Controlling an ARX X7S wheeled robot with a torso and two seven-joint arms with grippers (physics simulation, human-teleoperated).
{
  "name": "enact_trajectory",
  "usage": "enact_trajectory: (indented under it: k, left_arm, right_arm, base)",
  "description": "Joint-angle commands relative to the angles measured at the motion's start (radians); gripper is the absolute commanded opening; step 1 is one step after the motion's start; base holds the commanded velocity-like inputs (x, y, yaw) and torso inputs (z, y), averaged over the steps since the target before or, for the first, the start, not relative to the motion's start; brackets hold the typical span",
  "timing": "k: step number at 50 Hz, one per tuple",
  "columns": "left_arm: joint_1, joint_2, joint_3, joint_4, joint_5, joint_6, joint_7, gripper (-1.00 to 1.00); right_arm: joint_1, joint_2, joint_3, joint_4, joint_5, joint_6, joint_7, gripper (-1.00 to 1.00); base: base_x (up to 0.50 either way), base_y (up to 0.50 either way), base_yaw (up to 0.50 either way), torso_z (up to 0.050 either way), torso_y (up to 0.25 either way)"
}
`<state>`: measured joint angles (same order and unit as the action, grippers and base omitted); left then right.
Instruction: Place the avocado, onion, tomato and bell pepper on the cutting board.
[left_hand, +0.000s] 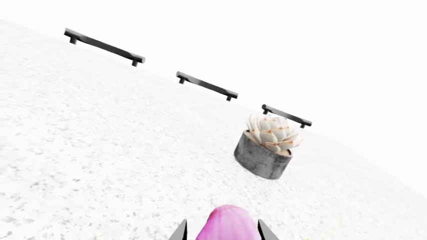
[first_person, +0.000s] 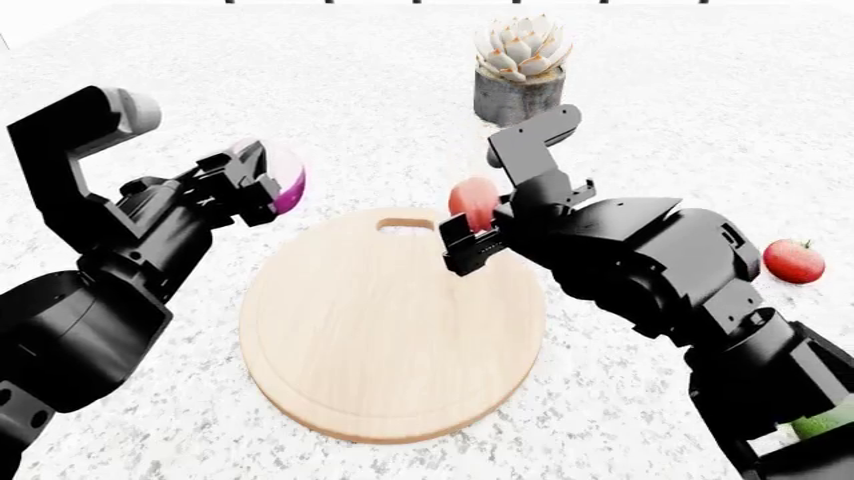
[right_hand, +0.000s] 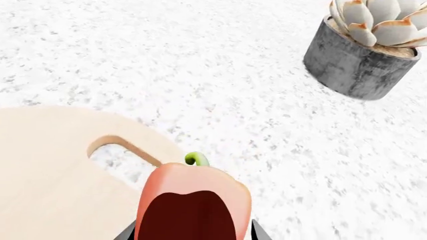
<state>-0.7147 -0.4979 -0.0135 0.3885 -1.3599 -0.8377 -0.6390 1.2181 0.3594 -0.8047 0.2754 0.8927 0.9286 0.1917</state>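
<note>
Pale salmon-red lobed bell pepper (first_person: 473, 200) — clamped in right gripper (first_person: 470, 232), over far rim of round light wooden cutting board (first_person: 387, 330), nr handle slot; board lies below and nearer. Purple-red onion (first_person: 283, 182) gripped by left gripper (first_person: 262, 185) — off board's left edge.

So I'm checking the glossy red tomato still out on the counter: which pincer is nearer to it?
Right. The right pincer, gripping the salmon-red bell pepper, is at the round wooden board's handle edge, nearer the tomato. The left pincer, holding the purple onion, is beyond the board's opposite side.
</note>
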Motion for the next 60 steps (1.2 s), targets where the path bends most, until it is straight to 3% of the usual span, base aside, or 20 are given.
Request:
enact_trajectory:
  k: [1,32,33,46,60]
  left_arm:
    - [0.0,-0.003,-0.005,-0.001,-0.006,0.012,-0.003,-1.0]
    - [0.004,-0.002,0.009,-0.011,0.013,0.03,0.014,-1.0]
    - [0.005,0.0,0.011,-0.015,0.017,0.032,0.018,-1.0]
    - [0.012,-0.004,0.01,-0.007,0.005,0.032,0.007,-1.0]
    - [0.012,-0.008,0.012,-0.002,-0.003,0.032,0.003,-1.0]
  right_arm:
    - [-0.007,-0.011,-0.032,0.04,-0.042,-0.01,-0.025,-1.0]
    - [-0.025,-0.014,-0.061,0.055,-0.043,-0.003,-0.045,-1.0]
    - [-0.024,-0.015,-0.059,0.058,-0.041,0.0,-0.043,1.0]
    - [-0.021,-0.01,-0.047,0.043,-0.025,0.005,-0.039,1.0]
    - [-0.018,0.044,0.033,-0.126,0.068,0.064,0.035,1.0]
  base:
    - [0.0,0.0,0.0,0.0,0.0]
    - [0.0,0.0,0.0,0.0,0.0]
    - [0.0,0.0,0.0,0.0,0.0]
    - [0.0,0.0,0.0,0.0,0.0]
    - [0.0,0.0,0.0,0.0,0.001]
